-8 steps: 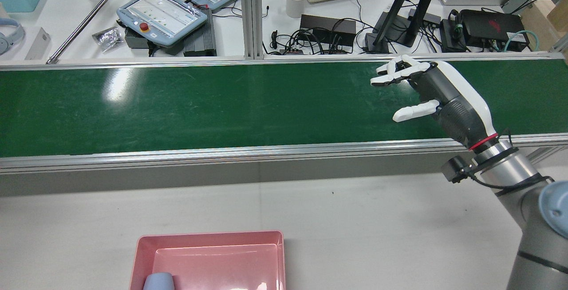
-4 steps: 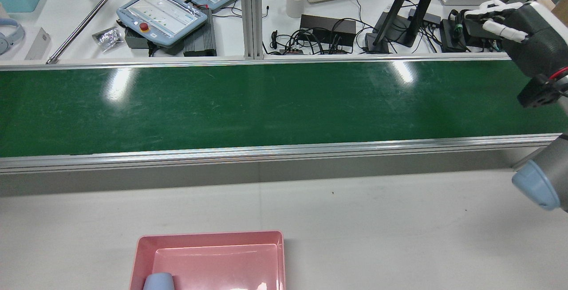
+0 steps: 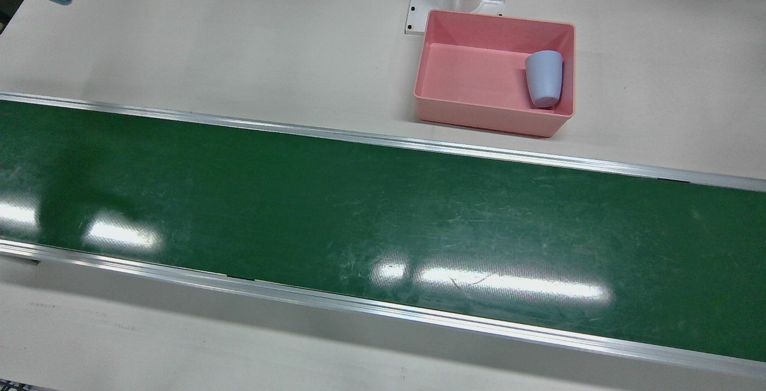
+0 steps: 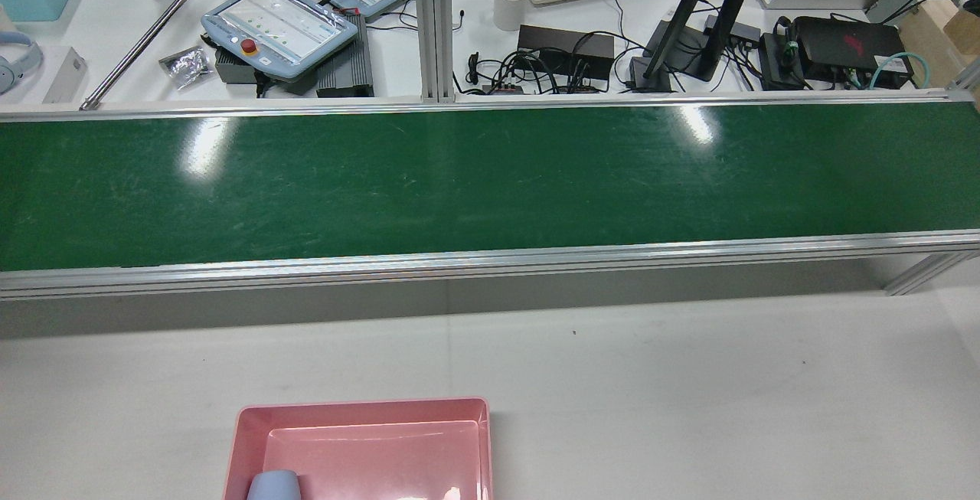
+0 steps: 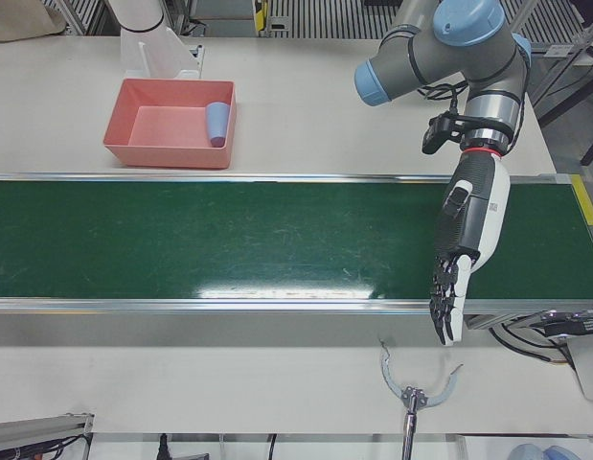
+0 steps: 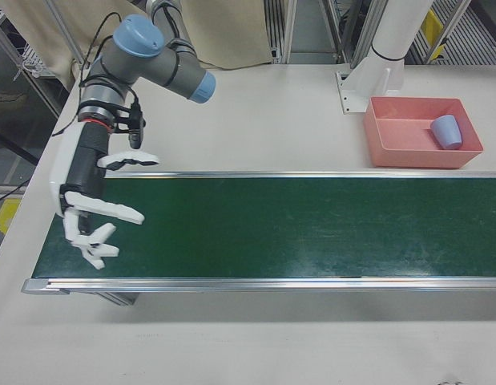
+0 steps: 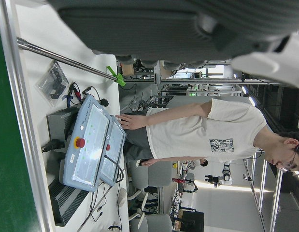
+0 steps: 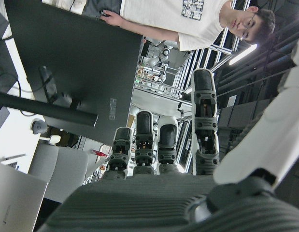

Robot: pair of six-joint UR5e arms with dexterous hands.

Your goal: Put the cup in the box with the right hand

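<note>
Cup [image 3: 544, 78] lies on its side inside the pink box [image 3: 488, 117] on the bench [image 3: 239, 44], while the right hand [image 6: 91, 210] hangs empty with fingers spread over the green belt's [image 3: 359, 211] far end and the left hand [image 5: 464, 257] points nearly sideways, fingers loose, holding nothing.

Pale blue cup [image 3: 544, 78] on its side, inside pink box [image 3: 486, 117], against one end wall
</note>
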